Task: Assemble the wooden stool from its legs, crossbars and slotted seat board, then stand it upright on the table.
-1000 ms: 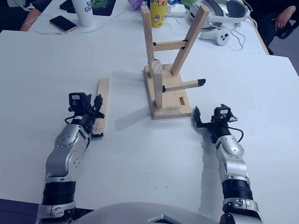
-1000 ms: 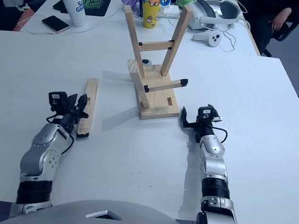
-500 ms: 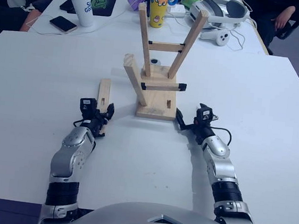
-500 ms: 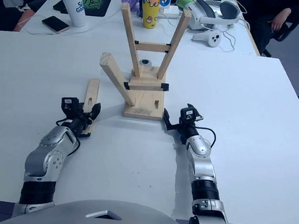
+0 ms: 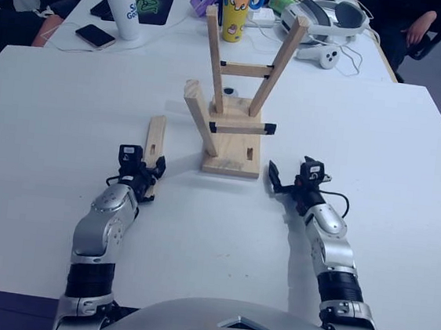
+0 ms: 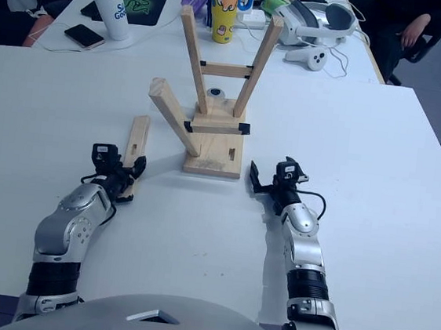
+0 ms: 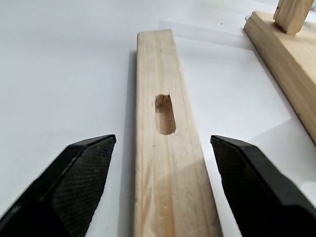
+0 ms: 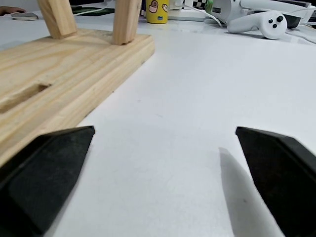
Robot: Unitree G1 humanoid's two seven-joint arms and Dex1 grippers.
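Stool (image 5: 232, 127), eye views: we see it half-built and upside down mid-table. Its seat board (image 5: 232, 163) lies flat, two legs (image 5: 214, 58) stand upright joined by a crossbar (image 5: 245, 70), and a third leg (image 5: 198, 117) leans to the left.
Loose leg (image 5: 155, 137), eye views: we find it flat on the white table (image 5: 52, 116), just left of the seat board.
Left gripper (image 5: 144, 174), left wrist view: we see its fingers (image 7: 79, 177) spread wide, one on each side of the loose leg near its slot (image 7: 164, 114), touching neither edge.
Right gripper (image 5: 286, 180), right wrist view: we see its fingers (image 8: 44, 168) parted, holding nothing, low over the table, with the seat board's edge beside one finger.
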